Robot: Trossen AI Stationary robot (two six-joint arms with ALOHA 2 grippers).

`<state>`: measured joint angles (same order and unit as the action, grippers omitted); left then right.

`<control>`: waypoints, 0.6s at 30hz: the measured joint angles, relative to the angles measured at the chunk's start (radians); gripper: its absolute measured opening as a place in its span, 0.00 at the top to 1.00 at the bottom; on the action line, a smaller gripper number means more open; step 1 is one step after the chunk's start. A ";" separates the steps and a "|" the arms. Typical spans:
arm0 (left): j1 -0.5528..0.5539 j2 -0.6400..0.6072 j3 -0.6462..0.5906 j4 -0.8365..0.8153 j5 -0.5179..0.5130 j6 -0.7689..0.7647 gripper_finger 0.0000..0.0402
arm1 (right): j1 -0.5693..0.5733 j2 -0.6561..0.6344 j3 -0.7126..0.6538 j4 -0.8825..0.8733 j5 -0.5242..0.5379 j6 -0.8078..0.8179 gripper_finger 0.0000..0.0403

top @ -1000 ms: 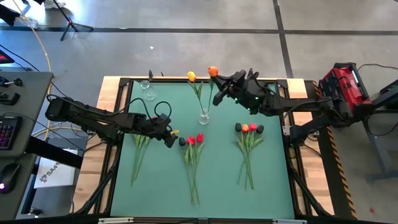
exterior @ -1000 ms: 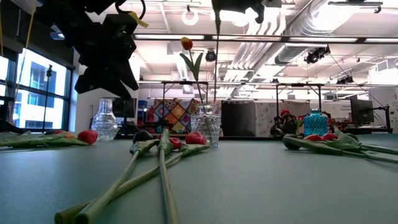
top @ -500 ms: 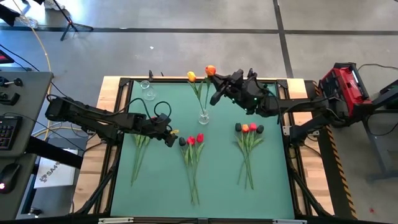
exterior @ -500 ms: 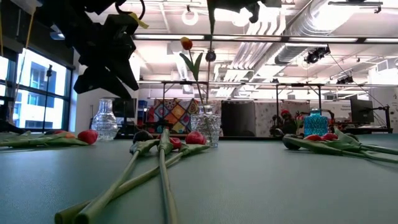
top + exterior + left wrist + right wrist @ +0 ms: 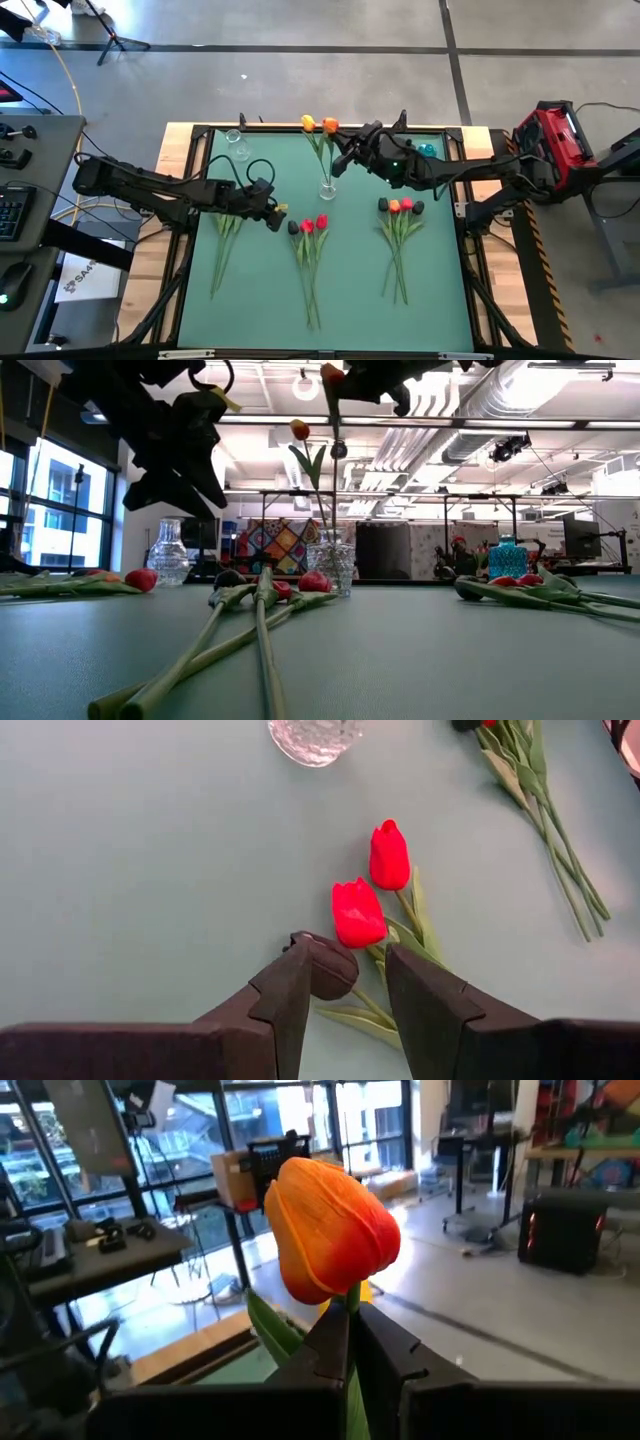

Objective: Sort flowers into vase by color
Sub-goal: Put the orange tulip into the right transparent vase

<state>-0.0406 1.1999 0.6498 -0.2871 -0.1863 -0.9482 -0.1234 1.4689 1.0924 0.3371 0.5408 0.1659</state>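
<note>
My right gripper is over the far middle of the green mat, shut on an orange tulip above the clear glass vase. A yellow tulip stands in that vase by its stem. My left gripper hangs open above the mat, left of the middle bunch. Below it, seen between its fingers, lies a dark tulip head beside two red heads. Further tulip bunches lie flat at the left and right. My right gripper pinches the orange tulip's stem between its two fingers, just under the head. The fingers come level from the table's right and lie across the stem. The tulip hangs near upright, head up, its stem running down to the vase's mouth.
A second clear vase stands at the mat's far left and a blue vase at the far right, behind my right arm. The near half of the mat holds only stem ends.
My right gripper has moved down and toward the table's left with the orange tulip. The head has come next to the yellow one, and the stem now leans toward the vase.
</note>
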 joint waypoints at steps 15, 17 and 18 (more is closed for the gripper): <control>0.060 0.000 0.000 0.000 0.029 0.052 0.70 | -0.045 -0.030 0.000 -0.240 -0.128 0.295 0.60; 0.061 0.000 0.000 0.000 0.039 0.053 0.70 | -0.045 -0.052 0.000 -0.257 -0.103 0.375 0.56; 0.061 0.000 0.000 0.001 0.041 0.054 0.70 | -0.045 -0.067 0.000 -0.274 -0.082 0.419 0.55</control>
<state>0.0204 1.2003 0.6498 -0.2860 -0.1453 -0.8943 -0.1688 1.4016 1.0927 0.0633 0.4589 0.5844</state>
